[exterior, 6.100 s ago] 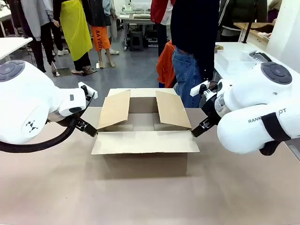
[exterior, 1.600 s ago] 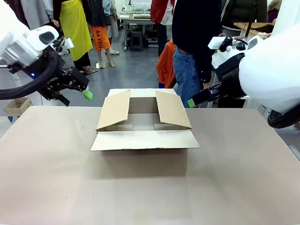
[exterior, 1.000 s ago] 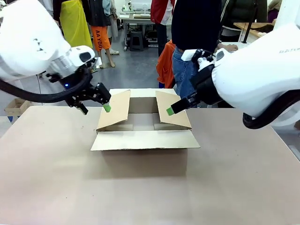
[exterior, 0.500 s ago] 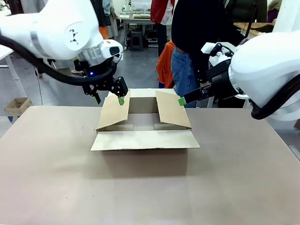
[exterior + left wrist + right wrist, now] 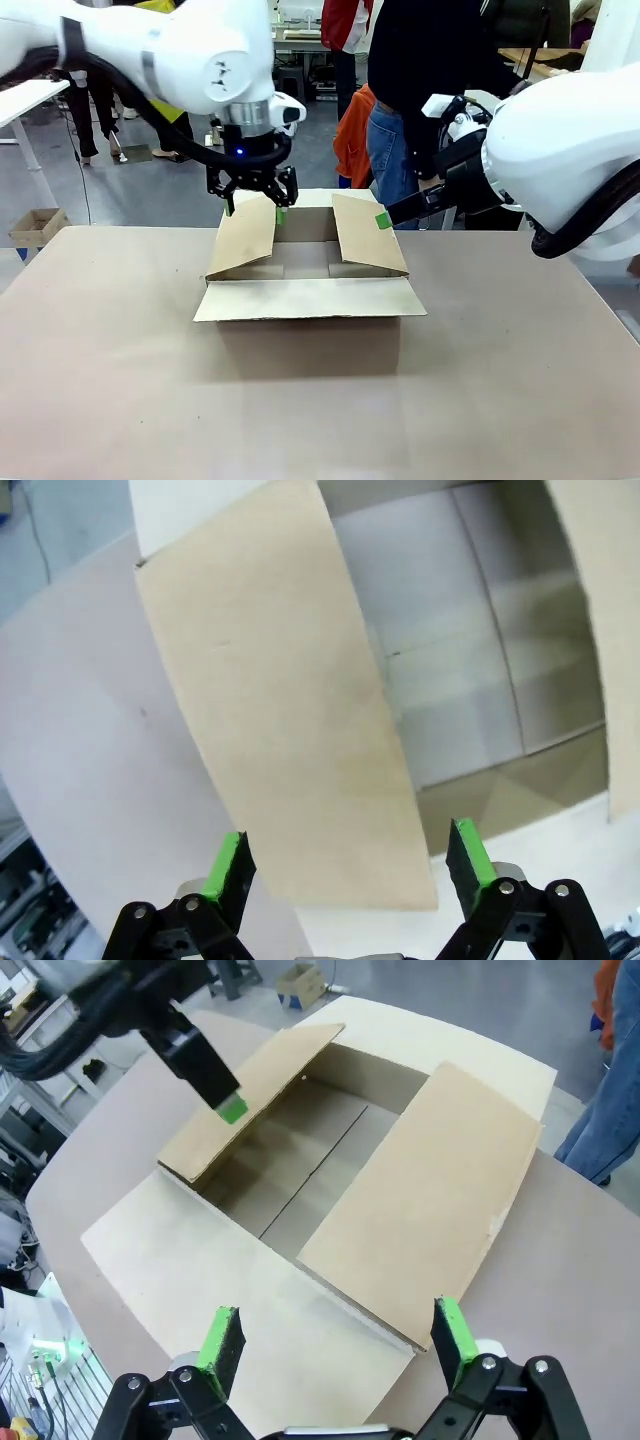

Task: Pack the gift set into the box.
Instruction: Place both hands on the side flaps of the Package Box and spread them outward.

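Observation:
The box (image 5: pixel 305 325) is a wide brown carton in the middle of the table; its front flap lies flat toward me and both side flaps lean inward. My left gripper (image 5: pixel 256 207) is open and straddles the top edge of the left flap (image 5: pixel 244 236). In the left wrist view that flap (image 5: pixel 290 710) runs up between the green pads (image 5: pixel 232 865), with the bare box floor (image 5: pixel 470 650) beyond. My right gripper (image 5: pixel 385 220) is open, hovering over the far corner of the right flap (image 5: pixel 368 236). Its own camera looks down on the right flap (image 5: pixel 430 1190). The gift set is out of view.
A person in a dark top and jeans (image 5: pixel 400 150) stands at the table's far edge behind the box. A small brown carton (image 5: pixel 37 225) sits on the floor at the left. Bare tabletop (image 5: pixel 300 420) stretches in front of the box and to both sides.
My left gripper has swung right and risen over the left flap's top edge. The right gripper has risen near the right flap. The box has not moved.

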`<action>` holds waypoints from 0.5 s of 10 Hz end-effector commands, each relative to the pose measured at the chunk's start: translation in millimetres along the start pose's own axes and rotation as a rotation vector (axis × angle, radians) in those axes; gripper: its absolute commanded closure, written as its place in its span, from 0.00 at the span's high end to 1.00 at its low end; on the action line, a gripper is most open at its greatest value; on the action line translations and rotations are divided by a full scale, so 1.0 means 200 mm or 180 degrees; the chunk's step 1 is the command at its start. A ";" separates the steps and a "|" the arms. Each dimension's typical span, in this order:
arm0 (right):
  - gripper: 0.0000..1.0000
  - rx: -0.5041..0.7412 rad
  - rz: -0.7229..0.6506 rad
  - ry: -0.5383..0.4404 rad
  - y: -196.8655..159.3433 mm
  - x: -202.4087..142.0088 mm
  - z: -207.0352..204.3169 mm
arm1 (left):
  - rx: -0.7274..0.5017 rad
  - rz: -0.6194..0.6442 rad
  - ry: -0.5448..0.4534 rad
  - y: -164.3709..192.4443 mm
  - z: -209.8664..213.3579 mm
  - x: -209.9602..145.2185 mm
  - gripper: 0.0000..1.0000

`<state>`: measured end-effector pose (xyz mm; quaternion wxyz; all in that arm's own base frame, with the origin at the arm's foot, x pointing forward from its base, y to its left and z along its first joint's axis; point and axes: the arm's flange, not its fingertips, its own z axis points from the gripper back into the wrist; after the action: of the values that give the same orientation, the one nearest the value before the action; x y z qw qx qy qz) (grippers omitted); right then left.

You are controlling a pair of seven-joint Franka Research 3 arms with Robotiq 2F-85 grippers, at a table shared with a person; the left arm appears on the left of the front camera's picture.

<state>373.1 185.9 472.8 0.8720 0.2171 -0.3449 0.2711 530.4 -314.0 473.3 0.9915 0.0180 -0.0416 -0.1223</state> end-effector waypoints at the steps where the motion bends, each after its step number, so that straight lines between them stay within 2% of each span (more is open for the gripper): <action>1: 1.00 -0.0021 0.0010 0.0025 0.00 0.01 0.01 | 0.0292 0.0200 0.0249 -0.12 -0.03 0.17 1.00; 3: 1.00 -0.0021 0.0010 0.0025 0.00 0.01 0.01 | 0.0514 0.0520 0.0218 -0.18 -0.17 0.18 1.00; 5: 1.00 -0.0021 0.0010 0.0025 0.00 0.01 0.01 | 0.0773 0.0830 0.0005 -0.16 -0.23 0.16 1.00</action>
<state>373.2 185.7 472.6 0.8722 0.2168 -0.3448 0.2709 558.9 -356.5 422.0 0.9937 0.1055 -0.0327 -0.0187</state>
